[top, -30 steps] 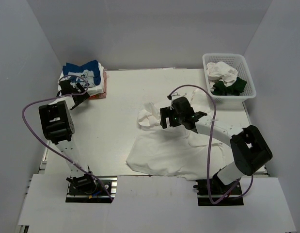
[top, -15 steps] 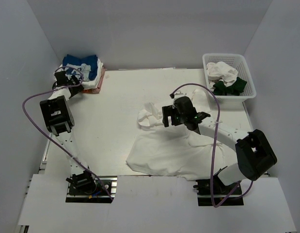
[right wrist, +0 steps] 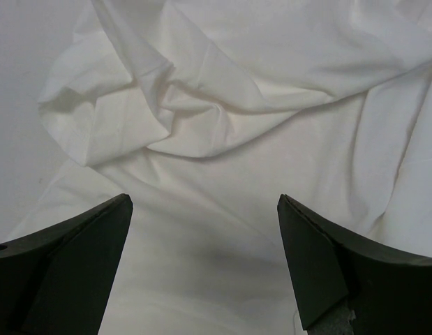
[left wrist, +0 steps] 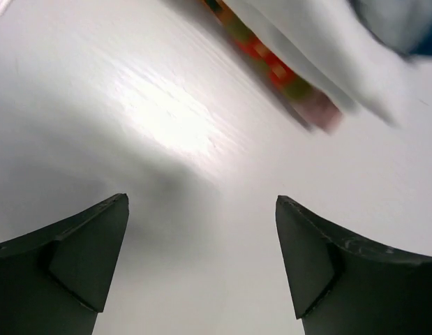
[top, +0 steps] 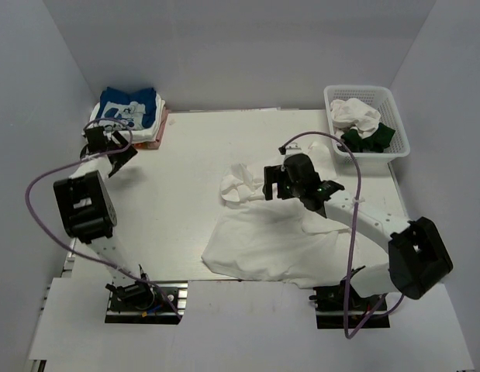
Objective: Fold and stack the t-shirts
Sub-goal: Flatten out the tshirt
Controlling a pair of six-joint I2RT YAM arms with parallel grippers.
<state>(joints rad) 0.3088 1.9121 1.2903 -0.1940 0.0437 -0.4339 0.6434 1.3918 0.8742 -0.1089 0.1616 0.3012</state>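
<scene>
A large white t-shirt (top: pixel 263 236) lies crumpled on the table, its bunched part (top: pixel 238 187) to the left. It fills the right wrist view (right wrist: pixel 222 91). My right gripper (top: pixel 269 184) hovers over it, open and empty (right wrist: pixel 205 202). At the far left stands a stack of folded shirts with a blue shirt with white print (top: pixel 129 107) on top and white and orange-pink ones (top: pixel 157 133) under it. My left gripper (top: pixel 119 153) is open and empty over bare table (left wrist: pixel 202 202), just in front of the stack. The stack's orange-pink edge (left wrist: pixel 285 78) shows blurred in the left wrist view.
A white plastic basket (top: pixel 402 128) at the far right holds white cloth (top: pixel 354 113) and dark green cloth (top: pixel 368 138). White walls enclose the table on three sides. Purple cables loop from both arms.
My left gripper has drawn back from the stack toward the near side, and the blue shirt lies flat on top. My right gripper has shifted slightly over the white shirt.
</scene>
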